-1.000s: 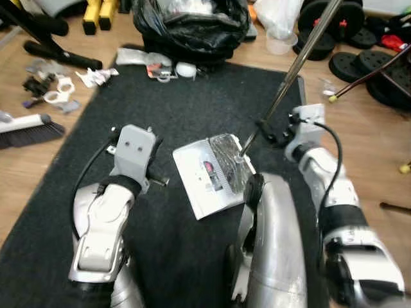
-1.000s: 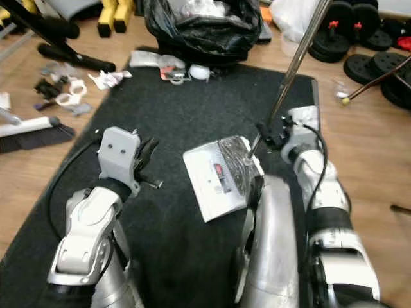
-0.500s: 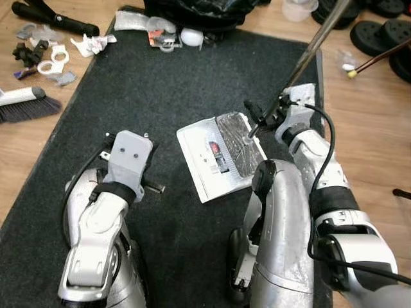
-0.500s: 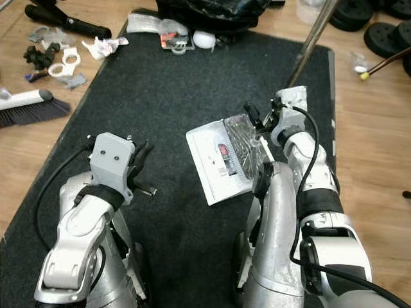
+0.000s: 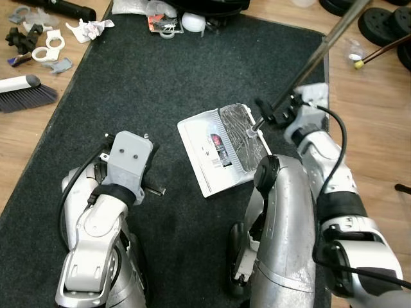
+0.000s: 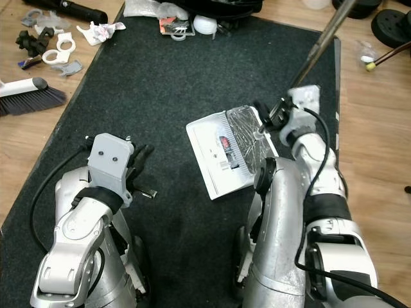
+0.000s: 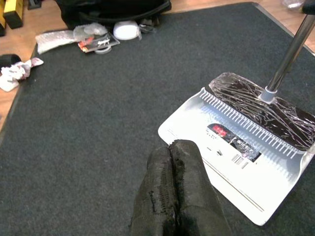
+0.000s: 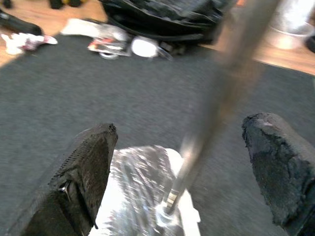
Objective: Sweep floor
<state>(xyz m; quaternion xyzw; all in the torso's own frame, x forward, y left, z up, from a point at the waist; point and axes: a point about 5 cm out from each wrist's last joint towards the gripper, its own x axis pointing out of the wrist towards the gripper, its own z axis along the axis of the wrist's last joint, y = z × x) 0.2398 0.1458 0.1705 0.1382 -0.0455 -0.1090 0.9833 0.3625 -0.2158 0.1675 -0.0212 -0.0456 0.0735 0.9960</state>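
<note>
A white dustpan (image 5: 221, 151) lies flat on the dark mat (image 5: 160, 83), with a printed red and dark label on it. Its long metal handle (image 5: 314, 58) slants up toward the far right. My right gripper (image 5: 273, 114) is at the foot of that handle; in the right wrist view its fingers (image 8: 93, 162) stand wide open with the handle (image 8: 216, 98) passing between them, untouched. To the left of the dustpan my left gripper (image 7: 171, 145) hovers low over the mat, shut on nothing. A hand brush (image 5: 26, 93) lies on the wooden floor at the far left.
Litter sits along the mat's far edge: white plastic pieces (image 5: 48, 48), crumpled paper (image 5: 90, 27), a packet (image 5: 160, 22) and a round white thing (image 5: 191, 21). A black bag (image 5: 205, 5) stands behind them. Weight plates (image 5: 385, 19) lie at the far right on wood.
The whole picture has shifted as my head tipped down and closer over the mat. My right gripper stays at the foot of the handle. Dustpan looks unmoved; my left gripper has sunk a little.
</note>
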